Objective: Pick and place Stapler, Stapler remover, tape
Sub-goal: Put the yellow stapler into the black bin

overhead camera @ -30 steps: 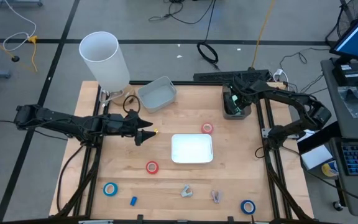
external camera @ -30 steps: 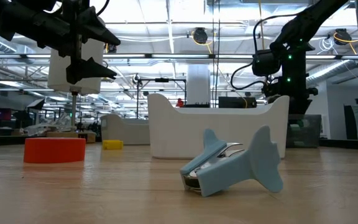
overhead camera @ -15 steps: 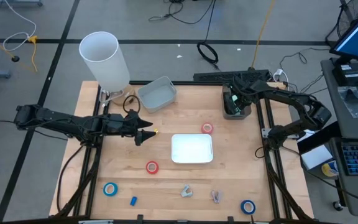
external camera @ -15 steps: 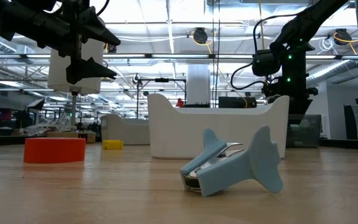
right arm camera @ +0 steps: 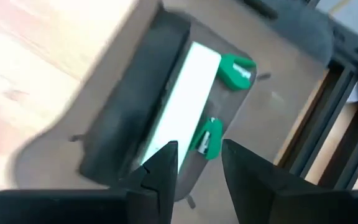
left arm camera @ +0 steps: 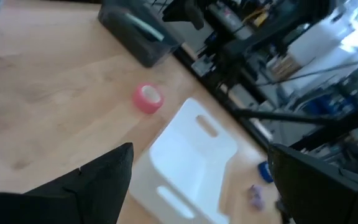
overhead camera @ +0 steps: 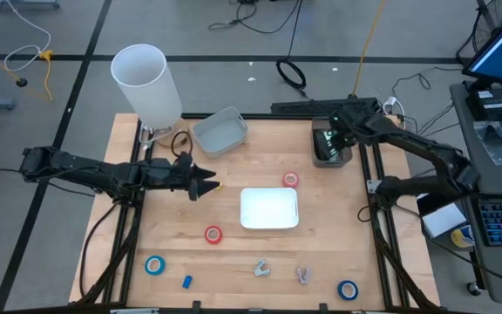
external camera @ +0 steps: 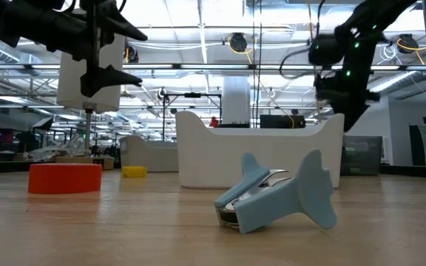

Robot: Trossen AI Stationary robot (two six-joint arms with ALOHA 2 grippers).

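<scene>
White bin (overhead camera: 269,208) mid-table, red tape (overhead camera: 290,180) beside it, another (overhead camera: 213,234) nearer front. Right gripper (right arm camera: 194,163) above dark tray (overhead camera: 330,148), fingers slightly parted, empty. Left gripper (overhead camera: 209,185) spread wide, empty.

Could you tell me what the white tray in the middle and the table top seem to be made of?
White tray: probably moulded plastic, smooth and slightly glossy, with rounded corners and cut-out handles.
Table top: looks like light wood, butcher-block style, with visible grain and jointed strips under a matte finish.
</scene>
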